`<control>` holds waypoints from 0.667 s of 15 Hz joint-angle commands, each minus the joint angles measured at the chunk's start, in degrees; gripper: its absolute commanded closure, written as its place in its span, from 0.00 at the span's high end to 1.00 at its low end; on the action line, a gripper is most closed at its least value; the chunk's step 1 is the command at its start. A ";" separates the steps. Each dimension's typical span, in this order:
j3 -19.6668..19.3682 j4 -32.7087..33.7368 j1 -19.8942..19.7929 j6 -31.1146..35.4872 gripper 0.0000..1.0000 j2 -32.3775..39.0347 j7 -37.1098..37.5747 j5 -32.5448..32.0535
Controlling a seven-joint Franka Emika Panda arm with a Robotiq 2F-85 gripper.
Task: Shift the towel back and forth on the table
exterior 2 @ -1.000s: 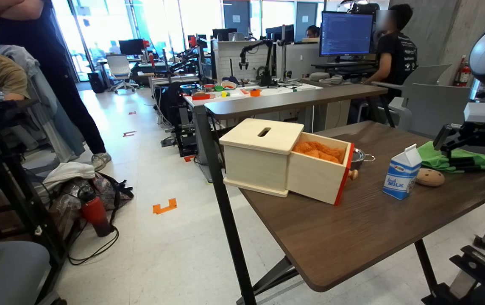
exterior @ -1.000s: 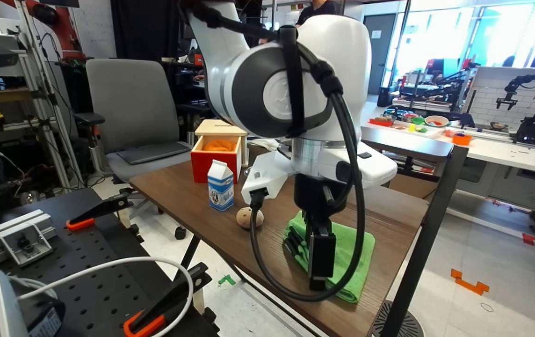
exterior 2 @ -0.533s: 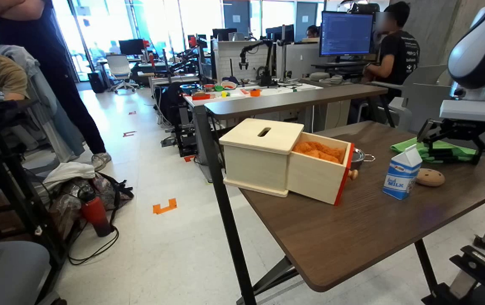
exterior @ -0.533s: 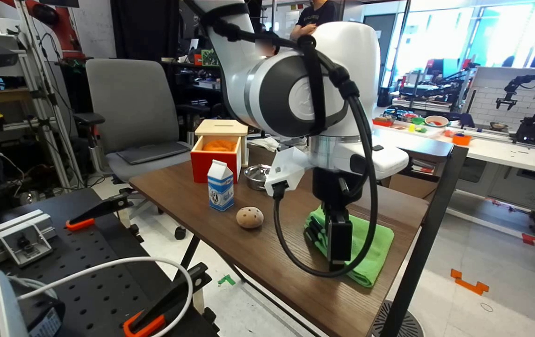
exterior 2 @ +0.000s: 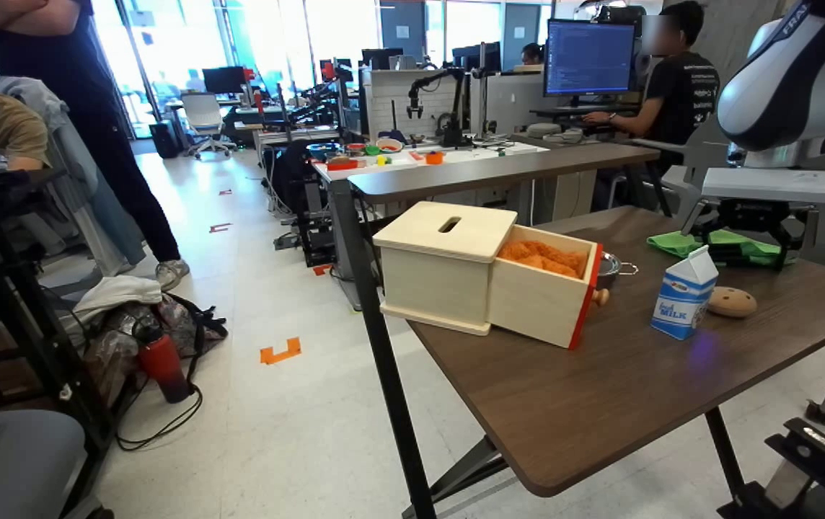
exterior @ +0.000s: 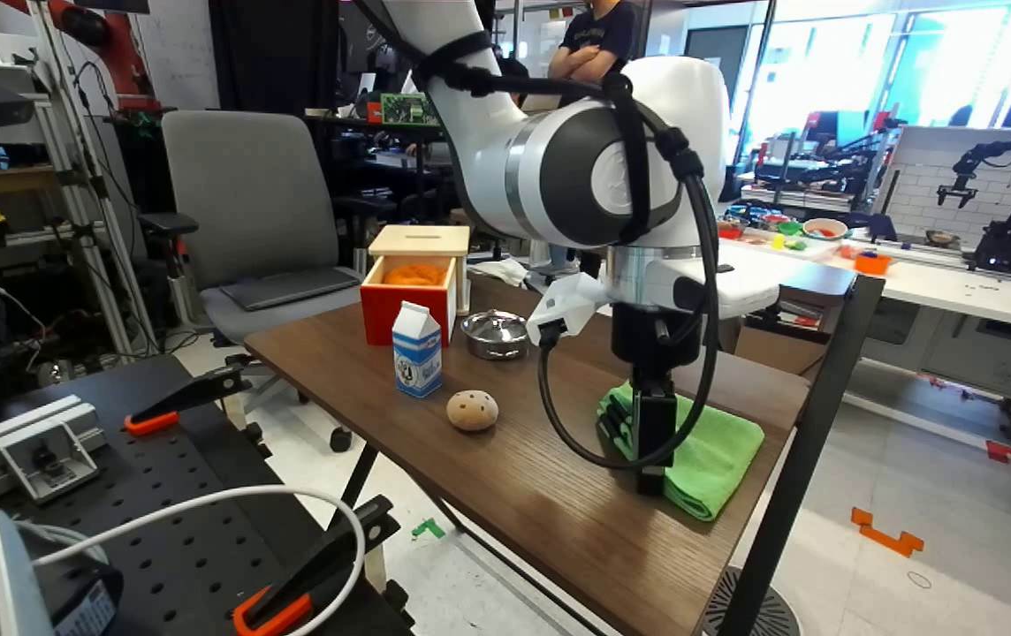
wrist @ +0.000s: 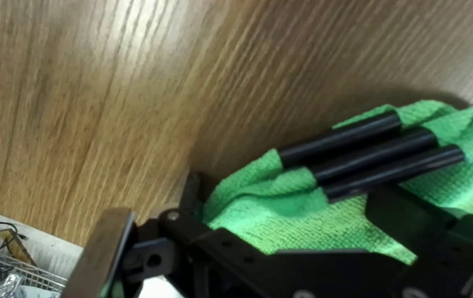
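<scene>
The rumpled, folded green towel (exterior: 722, 450) lies on the dark brown table (exterior: 488, 486), and shows behind the milk carton in an exterior view (exterior 2: 668, 244). My gripper (exterior 2: 737, 249) points down over the towel with its fingers spread wide. In the wrist view the gripper (wrist: 292, 203) has one finger at the towel's left edge and the other over its surface. The towel (wrist: 292, 229) lies between them, not pinched. Three black rods (wrist: 377, 155) lie on it, their left ends in green cloth or green themselves; I cannot tell which. The fingertips' contact with the table is hidden.
A milk carton (exterior: 417, 349), a tan potato-like object (exterior: 472, 411), a metal pot (exterior: 495, 334) and a wooden box (exterior 2: 434, 267) with its drawer open on an orange cloth (exterior 2: 542, 257) stand on the table. A black post (exterior: 801, 442) rises at the table's edge.
My gripper and the towel have moved together across the table, away and rightward in one exterior view, leftward behind the carton in another. The fingers stay spread. The other table objects have not moved.
</scene>
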 commanded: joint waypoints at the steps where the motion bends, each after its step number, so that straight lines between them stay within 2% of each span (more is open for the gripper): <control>1: -0.50 9.63 1.15 -4.47 1.00 6.04 5.33 -0.48; 7: 0.64 19.29 1.44 -10.46 1.00 10.03 10.07 -1.74; 10: 1.41 20.50 1.34 -11.21 1.00 10.45 9.88 -2.66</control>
